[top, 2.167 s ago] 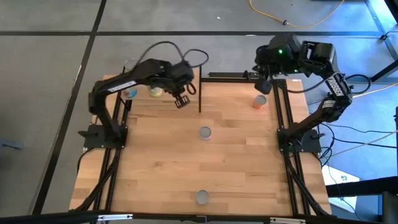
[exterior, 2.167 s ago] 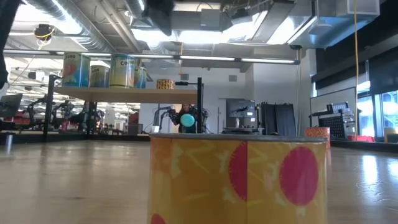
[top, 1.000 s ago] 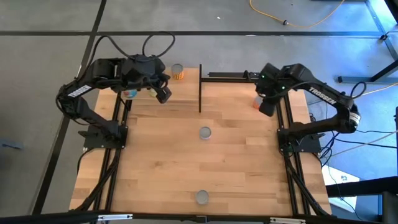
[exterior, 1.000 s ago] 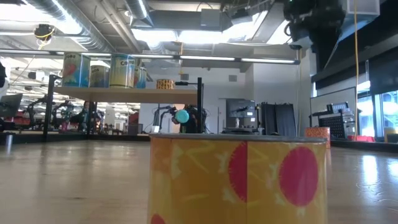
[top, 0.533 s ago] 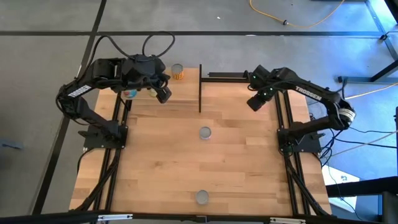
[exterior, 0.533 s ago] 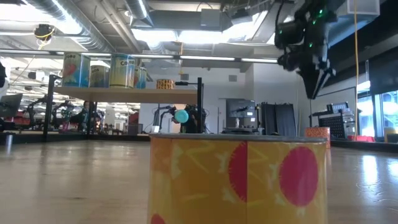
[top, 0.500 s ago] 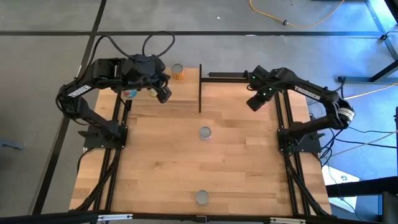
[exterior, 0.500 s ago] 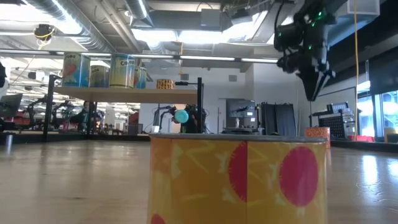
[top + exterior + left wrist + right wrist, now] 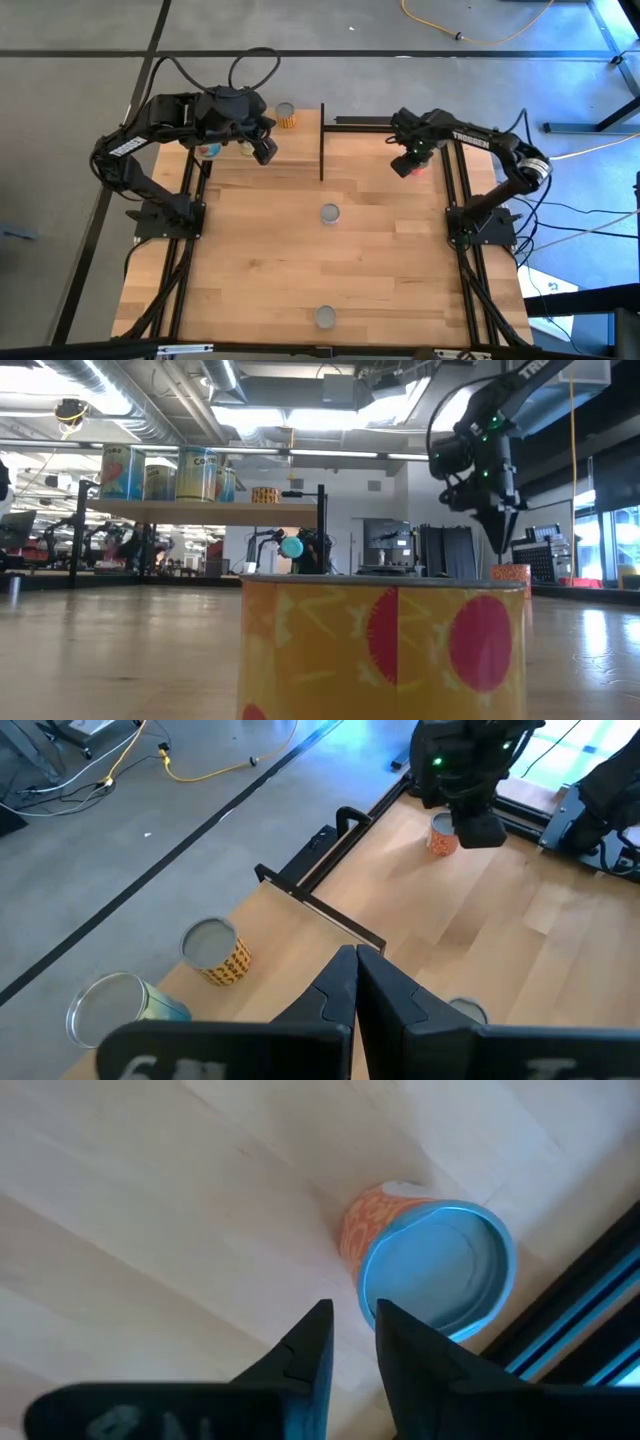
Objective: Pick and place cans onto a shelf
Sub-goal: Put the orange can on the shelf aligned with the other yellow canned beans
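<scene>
An orange can (image 9: 435, 1265) with a silver top stands upright on the table at the far right (image 9: 419, 166). My right gripper (image 9: 352, 1315) hangs just above it (image 9: 497, 548), pointing down and open by a narrow gap, its tips beside the can's rim on the side toward the table's middle. My left gripper (image 9: 355, 958) is shut and holds nothing. It hovers over the shelf (image 9: 200, 508) at the far left (image 9: 264, 152). Several cans stand on the shelf, among them a yellow-patterned one (image 9: 215, 950) and a blue one (image 9: 120, 1010).
One silver-topped can (image 9: 329, 213) stands at the table's middle, and another (image 9: 325, 317) at the near edge fills the low view as a yellow can with red dots (image 9: 385, 650). A black upright post (image 9: 321, 140) marks the shelf's end. Black rails run along the table's right edge (image 9: 590, 1320).
My right gripper has come down from high above the table's far right corner. It has also shifted a little toward the table's right, and now hangs just over the orange can. The can has stayed in place.
</scene>
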### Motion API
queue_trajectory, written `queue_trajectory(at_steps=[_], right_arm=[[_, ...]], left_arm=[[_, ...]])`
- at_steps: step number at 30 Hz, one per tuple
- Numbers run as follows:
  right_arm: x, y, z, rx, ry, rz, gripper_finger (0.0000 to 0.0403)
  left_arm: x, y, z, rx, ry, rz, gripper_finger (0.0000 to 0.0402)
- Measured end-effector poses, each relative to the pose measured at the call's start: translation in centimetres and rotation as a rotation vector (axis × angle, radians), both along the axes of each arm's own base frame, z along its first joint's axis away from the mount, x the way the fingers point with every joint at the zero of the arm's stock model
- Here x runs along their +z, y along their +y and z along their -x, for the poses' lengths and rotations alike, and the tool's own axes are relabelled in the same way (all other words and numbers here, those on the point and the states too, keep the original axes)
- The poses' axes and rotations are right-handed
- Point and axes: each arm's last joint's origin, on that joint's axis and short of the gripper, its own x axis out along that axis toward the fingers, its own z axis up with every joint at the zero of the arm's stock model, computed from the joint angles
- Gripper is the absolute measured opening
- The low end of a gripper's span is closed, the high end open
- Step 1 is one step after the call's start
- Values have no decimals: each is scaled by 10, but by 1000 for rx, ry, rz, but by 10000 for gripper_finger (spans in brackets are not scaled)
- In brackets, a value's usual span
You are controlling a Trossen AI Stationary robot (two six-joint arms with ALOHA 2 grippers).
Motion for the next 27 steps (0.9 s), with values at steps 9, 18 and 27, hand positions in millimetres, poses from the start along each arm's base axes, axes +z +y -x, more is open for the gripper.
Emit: queue_trajectory(at_steps=[9,18,27], right_arm=[[-18,-10,-3,-12,37,-37,81],[-35,-22,-2,-21,78,-81,81],[-41,-26,-1,-30,93,-98,79]], left_arm=[[0,0,0,0,-5,-1,0],[0,0,0,0,-5,-2,0],[0,0,0,0,-5,-2,0]])
